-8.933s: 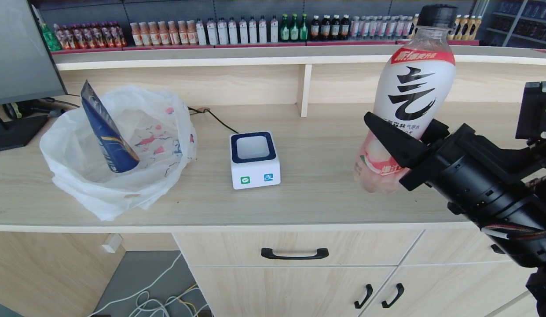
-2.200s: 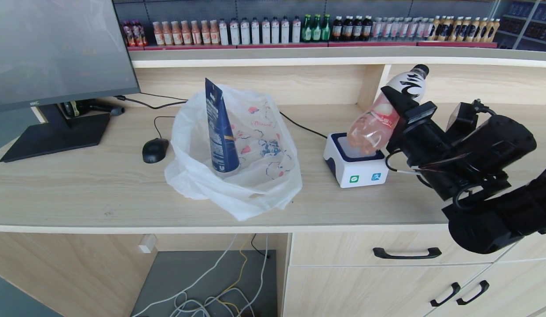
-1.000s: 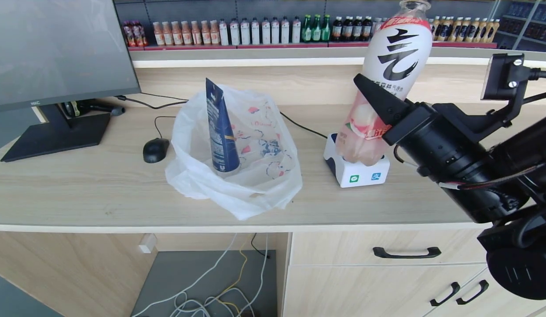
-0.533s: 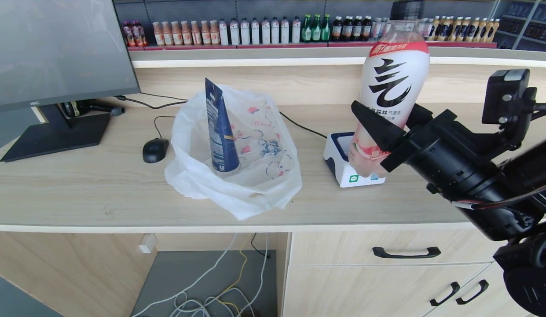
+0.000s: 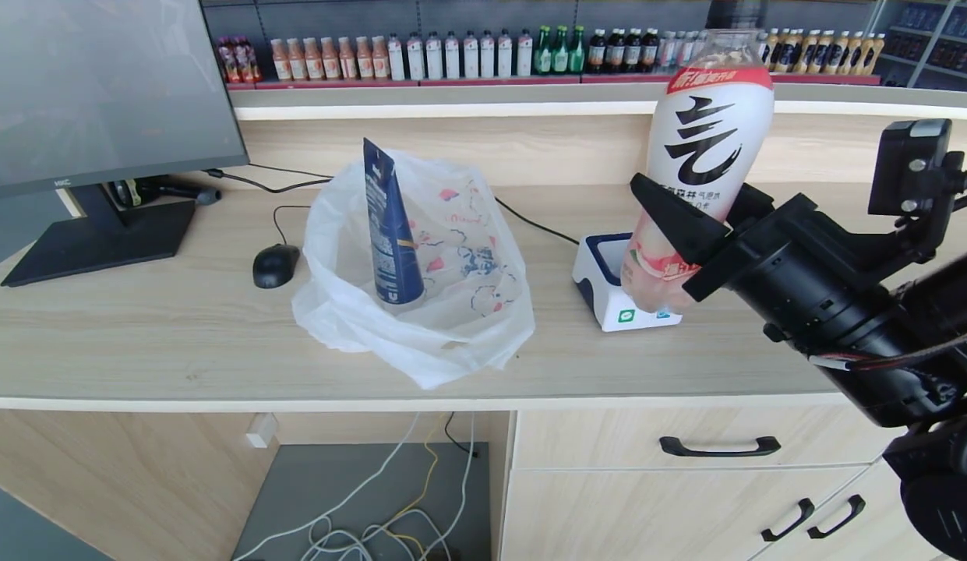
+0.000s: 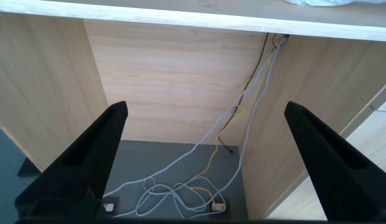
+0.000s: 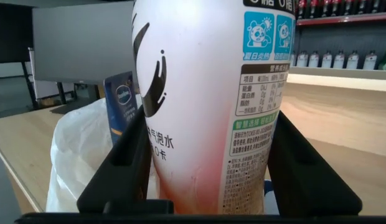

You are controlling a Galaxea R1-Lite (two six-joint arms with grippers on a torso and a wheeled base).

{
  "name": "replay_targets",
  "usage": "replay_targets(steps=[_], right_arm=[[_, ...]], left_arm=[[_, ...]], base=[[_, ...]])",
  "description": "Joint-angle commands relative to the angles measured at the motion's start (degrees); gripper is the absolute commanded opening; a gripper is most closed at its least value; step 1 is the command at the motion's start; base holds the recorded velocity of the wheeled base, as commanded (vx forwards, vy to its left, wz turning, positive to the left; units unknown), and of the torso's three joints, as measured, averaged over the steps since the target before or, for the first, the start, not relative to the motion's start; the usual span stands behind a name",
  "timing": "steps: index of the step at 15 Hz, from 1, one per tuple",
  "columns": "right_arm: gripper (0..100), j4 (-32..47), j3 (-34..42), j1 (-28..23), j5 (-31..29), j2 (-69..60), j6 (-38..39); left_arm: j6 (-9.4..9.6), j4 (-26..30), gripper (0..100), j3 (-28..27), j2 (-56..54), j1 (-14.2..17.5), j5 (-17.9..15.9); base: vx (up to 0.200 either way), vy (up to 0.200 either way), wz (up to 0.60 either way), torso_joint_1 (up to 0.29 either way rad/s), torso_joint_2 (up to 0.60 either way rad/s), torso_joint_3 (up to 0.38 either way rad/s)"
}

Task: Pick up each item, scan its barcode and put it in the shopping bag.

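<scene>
My right gripper is shut on a pink-and-white drink bottle, held upright above the counter just right of the white barcode scanner. In the right wrist view the bottle stands between the two fingers. The white shopping bag lies left of the scanner with a dark blue tube standing in it; the wrist view has the bag behind the bottle. My left gripper hangs open below the counter, nothing between its fingers.
A monitor on a stand and a black mouse sit at the counter's left. A cable runs behind the bag to the scanner. A shelf of bottles lines the back. Cables lie on the floor under the counter.
The bottle was tilted onto the scanner, then raised upright. Over the last half second it shifted slightly right and away from the scanner, still gripped. Earlier the head camera shifted left.
</scene>
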Motion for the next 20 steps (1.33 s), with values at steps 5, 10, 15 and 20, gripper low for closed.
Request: replay_targets(steps=[5, 10, 15, 20], right_arm=[[0, -0.08, 4.80, -0.37, 0.06, -3.41, -0.26], [0, -0.08, 5.41, -0.37, 0.06, -4.91, -0.43], [0, -0.08, 8.23, -1.87, 0.06, -7.54, -0.43], [0, -0.08, 8.14, -3.63, 0.06, -6.49, -0.35]], left_arm=[[-0.22, 0.00, 100, 0.00, -0.02, 0.01, 0.00], [-0.40, 0.00, 100, 0.00, -0.02, 0.10, 0.00], [-0.22, 0.00, 100, 0.00, -0.02, 0.01, 0.00], [-0.22, 0.00, 100, 0.00, -0.02, 0.01, 0.00]], base=[[0.000, 0.200, 0.00, -0.001, 0.00, 0.005], [0.000, 0.200, 0.00, 0.003, 0.00, 0.003], [0.000, 0.160, 0.00, 0.000, 0.00, 0.001], [0.000, 0.000, 0.00, 0.000, 0.00, 0.000]])
